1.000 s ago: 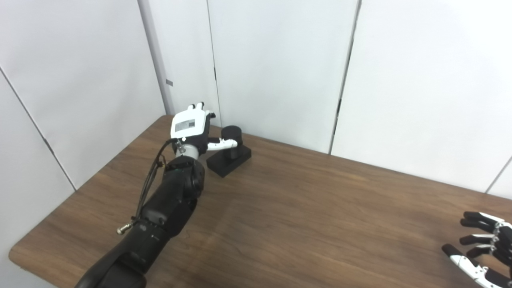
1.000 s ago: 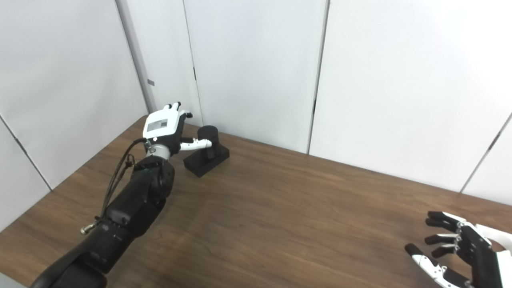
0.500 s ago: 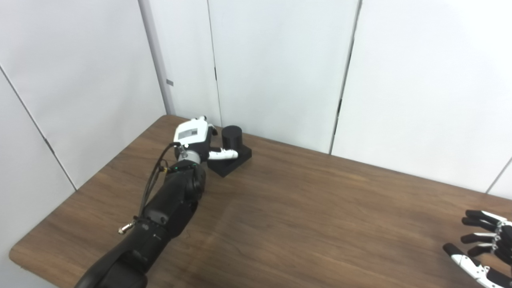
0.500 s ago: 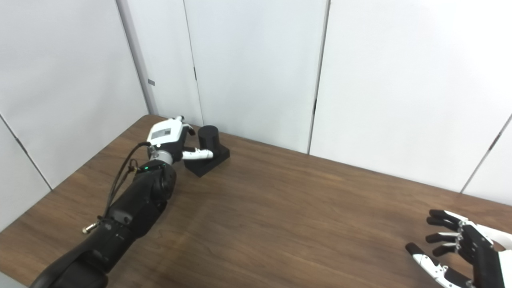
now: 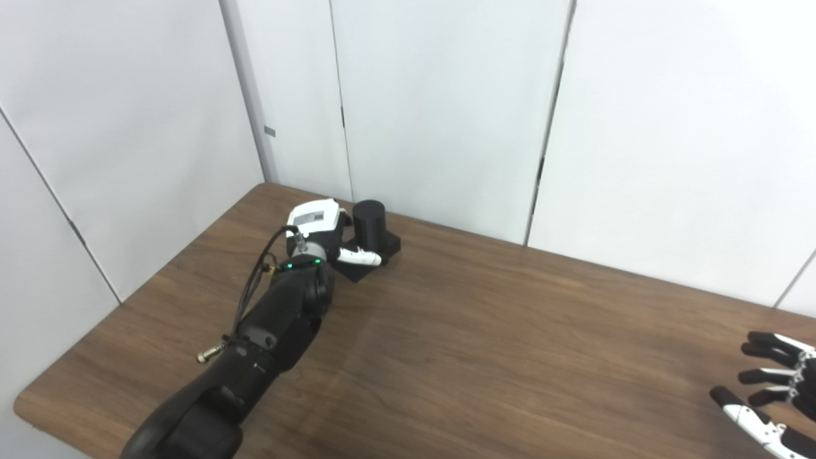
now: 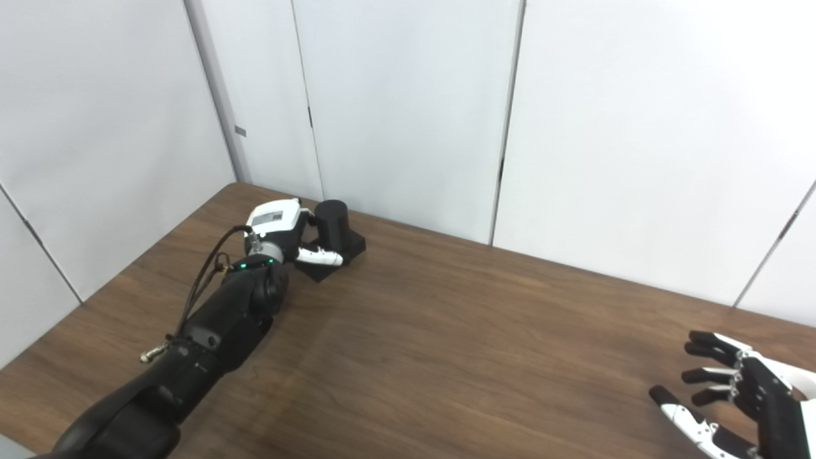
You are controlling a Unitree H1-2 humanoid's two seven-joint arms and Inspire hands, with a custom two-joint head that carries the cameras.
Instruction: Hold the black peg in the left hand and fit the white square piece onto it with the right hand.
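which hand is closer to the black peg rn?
Left. The left hand is right beside the black peg; the right hand sits open across the table.

Bare table between left hand and right hand: wide open passage. Black peg hemmed by wall panels just behind.

Bright even lighting, soft faint shadows on the table, slightly soft focus, washed-out white walls
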